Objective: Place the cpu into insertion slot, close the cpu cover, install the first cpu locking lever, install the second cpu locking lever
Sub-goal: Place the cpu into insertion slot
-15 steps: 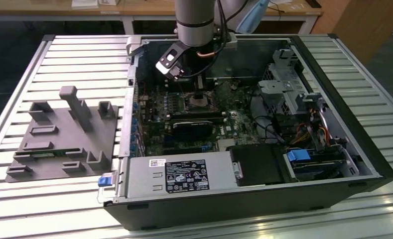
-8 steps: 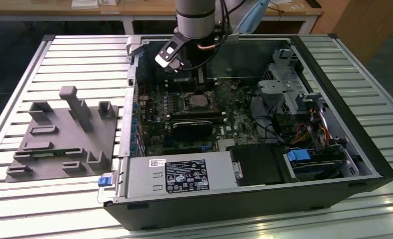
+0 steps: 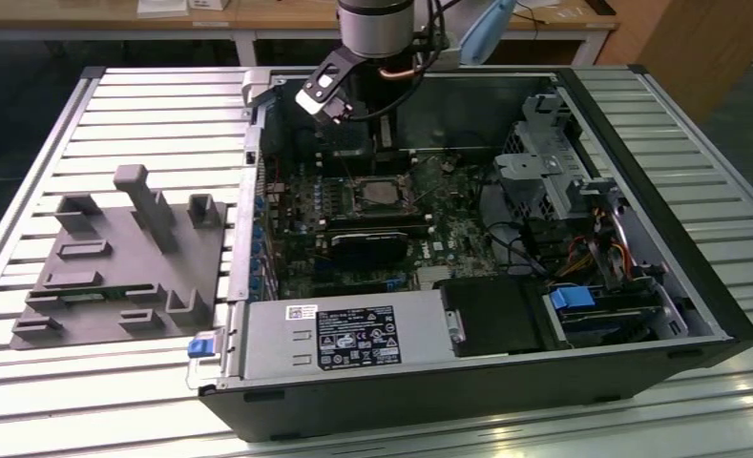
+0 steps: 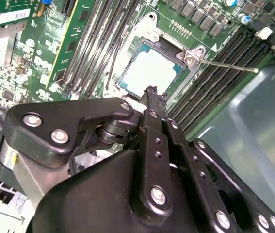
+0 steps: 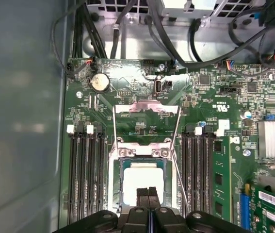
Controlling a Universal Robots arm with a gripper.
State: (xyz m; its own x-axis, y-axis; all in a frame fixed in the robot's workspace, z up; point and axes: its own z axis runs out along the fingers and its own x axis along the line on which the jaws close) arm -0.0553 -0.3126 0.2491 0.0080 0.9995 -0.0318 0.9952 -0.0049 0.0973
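So the whole thing sits on a ribbed aluminium worktop, with a black steel computer case lying open on its side and a matte grey blocky plastic fixture beside it on the exterior view's left. Inside is the green motherboard, glossy and crowded with little parts. The black claw hangs right over the socket area, its two flat fingers pressed together with just a thin seam between them, gripping nothing I can see. Long narrow black memory slots run down both sides of the square black-rimmed insertion slot. The cpu cover, a thin shiny metal frame, is flipped up open at one edge of the socket. The cpu is already seated in the slot, dull silvery top facing up, lying flat, its edges square with the rim and parallel to the memory slots. A thin wire locking lever sticks out unlatched.
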